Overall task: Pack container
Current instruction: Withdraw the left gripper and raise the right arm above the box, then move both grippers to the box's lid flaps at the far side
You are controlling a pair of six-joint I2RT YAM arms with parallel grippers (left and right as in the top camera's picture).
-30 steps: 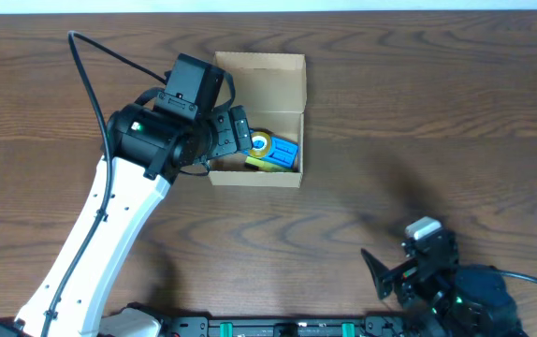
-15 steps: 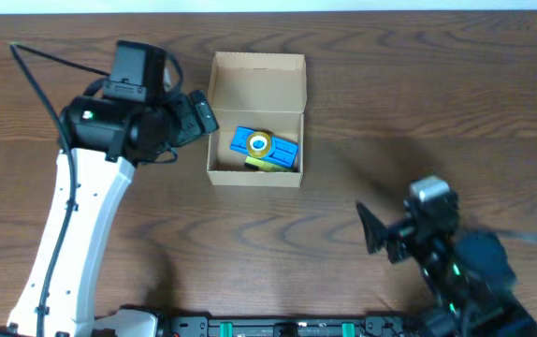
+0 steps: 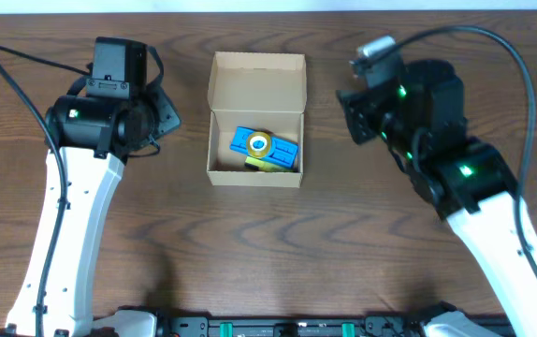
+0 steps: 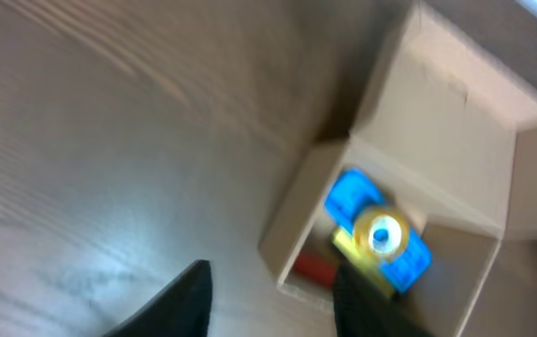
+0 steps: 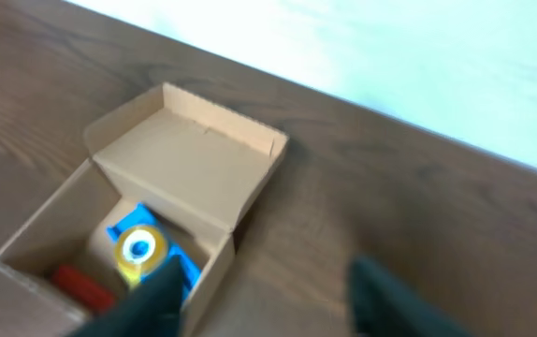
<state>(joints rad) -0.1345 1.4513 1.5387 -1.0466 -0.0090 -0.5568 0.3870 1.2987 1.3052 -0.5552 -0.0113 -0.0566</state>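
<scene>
A dark brown wood-grain table point(image 3: 343, 234) carries a tan cardboard container point(image 3: 257, 84), set near the middle toward the far edge; its hinged lid stands open on the far side; the grain runs side to side.

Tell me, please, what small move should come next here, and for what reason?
Probably bring the right tool toward the flap lid to fold it shut. The container already holds blue and yellow items, its lid is open, and both tools are open and empty. The left tool is off to the side.
</scene>
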